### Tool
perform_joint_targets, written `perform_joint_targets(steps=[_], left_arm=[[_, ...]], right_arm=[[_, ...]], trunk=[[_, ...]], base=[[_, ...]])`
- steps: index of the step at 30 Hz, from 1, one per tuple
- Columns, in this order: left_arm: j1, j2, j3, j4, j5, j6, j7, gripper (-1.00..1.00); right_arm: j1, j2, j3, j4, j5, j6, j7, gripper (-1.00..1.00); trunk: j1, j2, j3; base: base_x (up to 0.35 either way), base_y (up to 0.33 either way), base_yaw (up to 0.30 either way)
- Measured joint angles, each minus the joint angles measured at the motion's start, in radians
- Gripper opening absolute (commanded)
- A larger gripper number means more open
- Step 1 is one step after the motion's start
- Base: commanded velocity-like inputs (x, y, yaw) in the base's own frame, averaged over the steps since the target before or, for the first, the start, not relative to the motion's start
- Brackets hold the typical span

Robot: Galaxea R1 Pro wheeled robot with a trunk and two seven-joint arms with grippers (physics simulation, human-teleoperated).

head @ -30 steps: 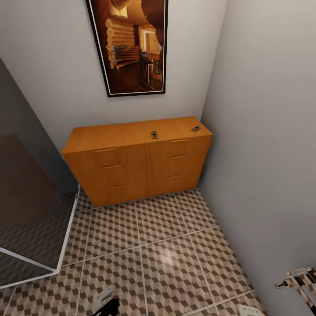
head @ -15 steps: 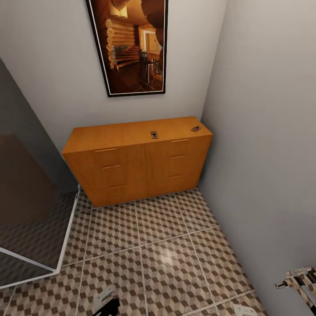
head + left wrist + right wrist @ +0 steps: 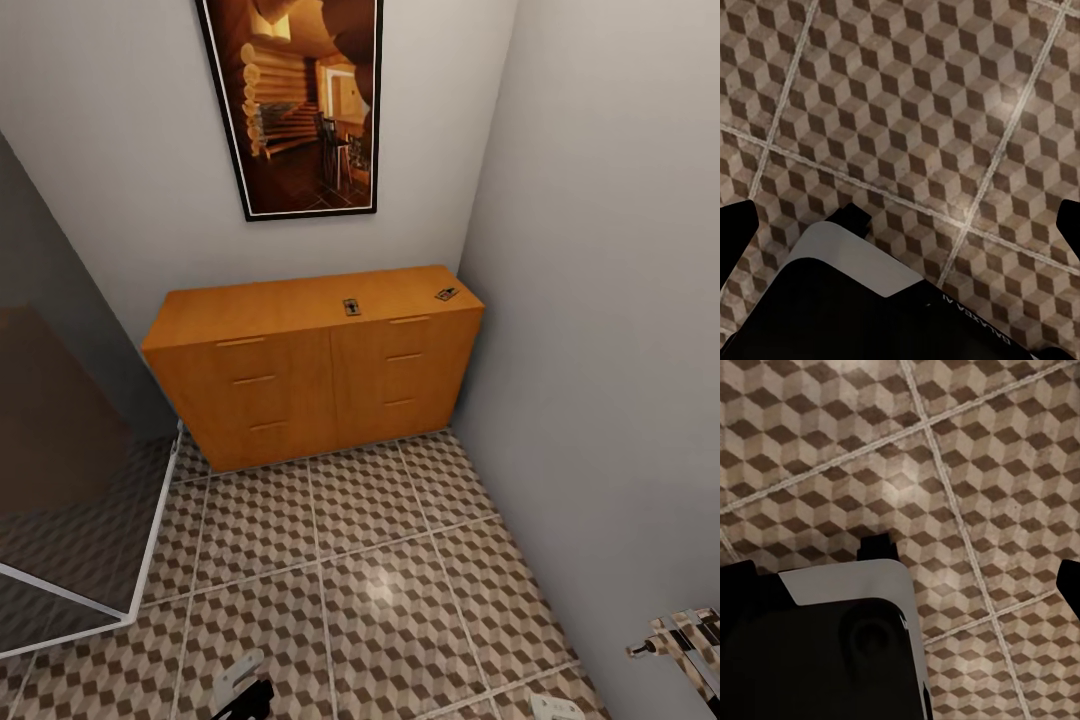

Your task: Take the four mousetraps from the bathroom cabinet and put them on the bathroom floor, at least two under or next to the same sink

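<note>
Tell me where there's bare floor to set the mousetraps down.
The bathroom floor is open tile from the cabinet front toward the robot, bordered by the shower glass on one side and the wall opposite. Two mousetraps sit on the cabinet top.

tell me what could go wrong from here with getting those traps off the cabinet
1. Two mousetraps lie on the cabinet top; both are small and flat, so a pinch could slip or push them along the smooth wood.
2. The right-hand trap sits close to the side wall, leaving little room for an arm.
3. The glass shower panel stands close on the left, so the base could clip it while driving over the bathroom floor.
</note>
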Motion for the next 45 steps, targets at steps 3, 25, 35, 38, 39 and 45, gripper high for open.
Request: perform_joint_targets(steps=[3, 25, 35, 38, 39, 45], left_arm=[[0.0, 0.0, 0.0, 0.0, 0.0, 0.0, 0.0, 1.0], [0.0, 0.0, 0.0, 0.0, 0.0, 0.001, 0.0, 1.0], [0.0, 0.001, 0.0, 0.0, 0.0, 0.001, 0.0, 1.0], [0.0, 0.001, 0.0, 0.0, 0.0, 0.001, 0.0, 1.0], [0.0, 0.001, 0.0, 0.0, 0.0, 0.001, 0.0, 1.0], [0.0, 0.001, 0.0, 0.0, 0.0, 0.001, 0.0, 1.0]], right_arm=[[0.0, 0.0, 0.0, 0.001, 0.0, 0.003, 0.0, 1.0], [0.011, -0.002, 0.0, 0.001, -0.001, 0.003, 0.001, 1.0], [0.012, 0.0, 0.0, 0.001, -0.001, 0.003, 0.001, 1.0], [0.012, 0.0, 0.0, 0.001, -0.002, 0.003, 0.001, 1.0], [0.012, 0.0, 0.0, 0.001, -0.002, 0.003, 0.001, 1.0], [0.012, 0.001, 0.001, 0.001, -0.001, 0.004, 0.001, 1.0]], trunk=[[0.0, 0.0, 0.0], [0.0, 0.0, 0.0], [0.0, 0.0, 0.0], [0.0, 0.0, 0.0], [-0.001, 0.0, 0.0], [0.0, 0.0, 0.0]], base=[[0.0, 0.0, 0.0], [0.0, 0.0, 0.0], [0.106, -0.029, 0.0], [0.271, -0.013, 0.0], [0.312, -0.005, 0.0], [0.274, -0.003, 0.0]])
